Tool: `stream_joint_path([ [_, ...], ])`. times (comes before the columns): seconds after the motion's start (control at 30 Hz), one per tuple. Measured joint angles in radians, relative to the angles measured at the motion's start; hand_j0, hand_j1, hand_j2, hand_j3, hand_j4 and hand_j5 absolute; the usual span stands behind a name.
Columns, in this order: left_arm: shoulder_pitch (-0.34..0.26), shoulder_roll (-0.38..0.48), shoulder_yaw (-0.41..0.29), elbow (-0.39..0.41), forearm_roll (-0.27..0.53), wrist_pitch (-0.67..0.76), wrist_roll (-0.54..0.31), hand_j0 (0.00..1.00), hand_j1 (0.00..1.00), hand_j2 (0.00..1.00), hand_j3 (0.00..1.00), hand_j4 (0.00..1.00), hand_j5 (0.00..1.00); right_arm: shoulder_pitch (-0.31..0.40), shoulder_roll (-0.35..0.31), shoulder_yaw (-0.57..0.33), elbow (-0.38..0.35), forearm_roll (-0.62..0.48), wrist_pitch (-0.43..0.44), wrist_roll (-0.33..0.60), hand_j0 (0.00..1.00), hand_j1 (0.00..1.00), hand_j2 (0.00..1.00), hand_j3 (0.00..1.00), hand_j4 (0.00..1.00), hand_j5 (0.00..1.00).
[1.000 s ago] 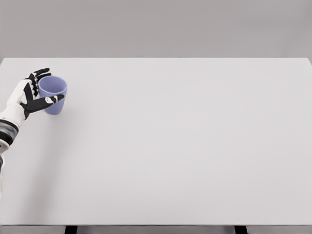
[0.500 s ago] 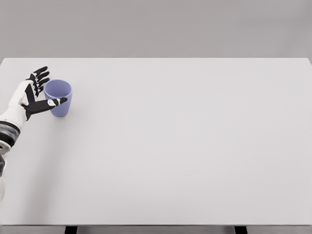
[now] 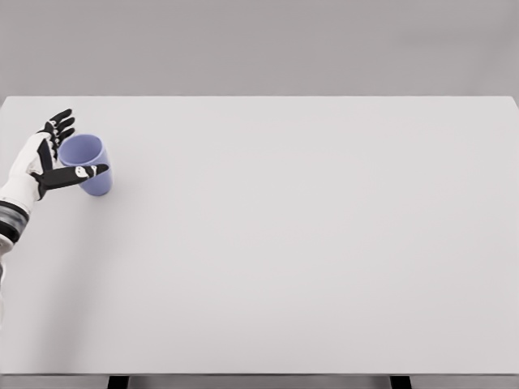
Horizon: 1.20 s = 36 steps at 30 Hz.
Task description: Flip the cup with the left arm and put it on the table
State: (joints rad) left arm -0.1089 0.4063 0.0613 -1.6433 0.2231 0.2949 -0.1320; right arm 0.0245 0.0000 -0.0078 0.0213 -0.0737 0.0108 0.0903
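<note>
A wide white table (image 3: 308, 243) filled almost the whole head view, its far edge set against a plain grey wall (image 3: 259, 44), and two dark legs peeked out under its near edge. In from the lower left came the white left arm (image 3: 10, 212), banded grey at the wrist, reaching to the table's far left side. And there was the left hand (image 3: 50, 162), white-backed with black fingers (image 3: 60, 123), spread wide and gripping nothing: the fingers fanned up behind the cup's rim, the thumb (image 3: 81, 173) stretched across its front. The lavender cup (image 3: 91, 166) sat right in that opening, mouth up and tilted toward the hand, its base low right on the table. Whether the thumb actually touched the cup's wall was too close to call. The right arm did not show.
</note>
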Motion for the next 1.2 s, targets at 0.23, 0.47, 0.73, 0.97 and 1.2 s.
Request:
stream_joint_path([
  [0.23,0.0,0.012,0.0,0.002,-0.003,0.0,0.0,1.0,1.0,1.0,1.0,1.0,1.0,0.0,0.0,0.0,0.0,0.0,0.0,0.0,1.0,1.0,1.0,1.0,1.0,1.0],
  [0.47,0.005,0.031,0.003,0.002,-0.003,0.0,0.0,1.0,1.0,1.0,1.0,1.0,1.0,0.0,0.0,0.0,0.0,0.0,0.0,0.0,1.0,1.0,1.0,1.0,1.0,1.0],
  [0.73,0.048,0.057,0.03,-0.022,-0.002,-0.003,0.0,1.0,1.0,1.0,1.0,1.0,1.0,0.0,0.0,0.0,0.0,0.0,0.0,0.0,1.0,1.0,1.0,1.0,1.0,1.0],
  [0.97,0.06,0.087,0.067,-0.064,0.0,-0.032,0.0,1.0,1.0,1.0,1.0,1.0,1.0,0.0,0.0,0.0,0.0,0.0,0.0,0.0,1.0,1.0,1.0,1.0,1.0,1.0],
  [1.2,0.063,0.108,0.069,-0.077,-0.001,-0.205,-0.005,1.0,1.0,1.0,1.0,1.0,1.0,0.0,0.0,0.0,0.0,0.0,0.0,0.0,1.0,1.0,1.0,1.0,1.0,1.0],
])
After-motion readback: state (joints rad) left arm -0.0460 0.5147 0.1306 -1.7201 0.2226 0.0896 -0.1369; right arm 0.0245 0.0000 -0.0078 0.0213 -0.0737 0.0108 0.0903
